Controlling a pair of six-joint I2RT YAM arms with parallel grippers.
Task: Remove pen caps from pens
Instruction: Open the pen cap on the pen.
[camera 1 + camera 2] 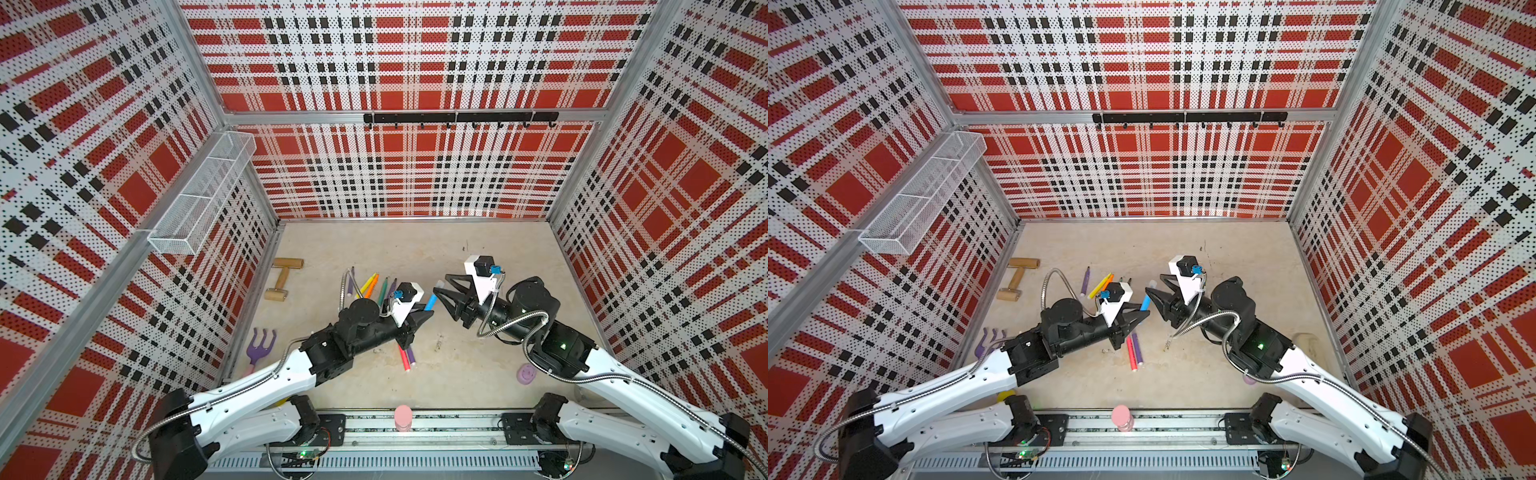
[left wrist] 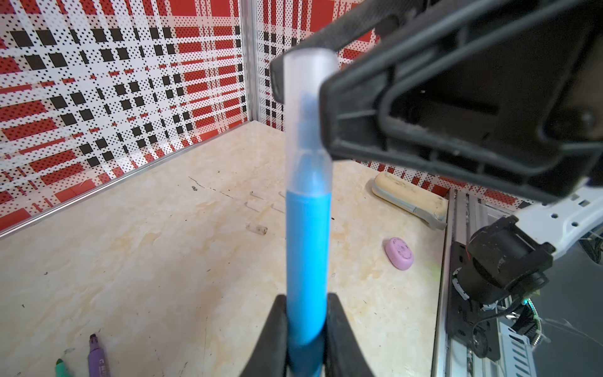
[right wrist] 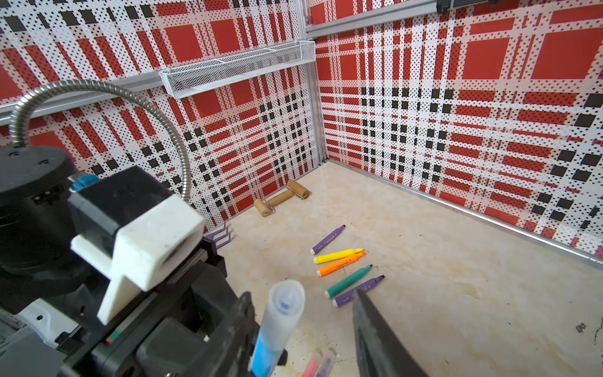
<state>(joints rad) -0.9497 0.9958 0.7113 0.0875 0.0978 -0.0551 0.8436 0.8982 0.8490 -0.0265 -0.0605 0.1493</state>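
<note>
blue pen (image 2: 306, 248) base unseen inside left gripper (image 2: 306, 302)

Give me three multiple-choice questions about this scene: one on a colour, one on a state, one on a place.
1. The pen in the left pincer is: A black, B blue, C white.
2. Its cap is: A on, B off, C snapped in two.
3. The yellow pen lies: A in the left pincer, B under the cap, C beside the orange pen.
Answers: B, the gripped barrel is blue; A, the clear cap covers the tip; C, the two lie side by side.
</note>
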